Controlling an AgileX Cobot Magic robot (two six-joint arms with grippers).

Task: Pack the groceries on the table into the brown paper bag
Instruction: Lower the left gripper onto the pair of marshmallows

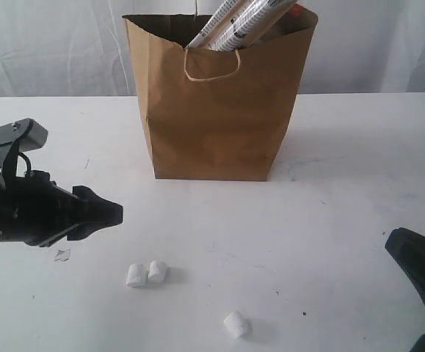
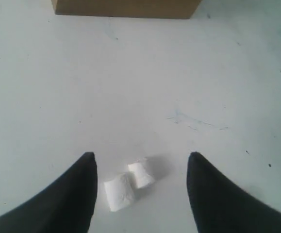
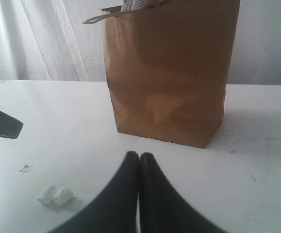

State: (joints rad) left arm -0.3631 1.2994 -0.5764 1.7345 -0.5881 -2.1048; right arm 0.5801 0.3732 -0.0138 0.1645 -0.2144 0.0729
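On the white table (image 1: 344, 220), in front of the upright paper bag (image 1: 219, 110) with noodle packs (image 1: 241, 22) sticking out, two marshmallows (image 1: 146, 273) lie touching near the left gripper (image 2: 141, 154), its jaws spread wide, a third marshmallow (image 1: 235, 324) lies apart, and the right gripper (image 3: 139, 154) has its jaws pressed together.

bag (image 1: 219, 110): matt brown kraft paper | table (image 1: 329, 220): smooth white (faintly scuffed) | marshmallows (image 1: 146, 273): soft matt white

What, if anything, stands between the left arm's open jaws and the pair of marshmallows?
Nothing visible does. The pair of marshmallows lies on bare table, framed between the left arm's open jaws in its wrist view.
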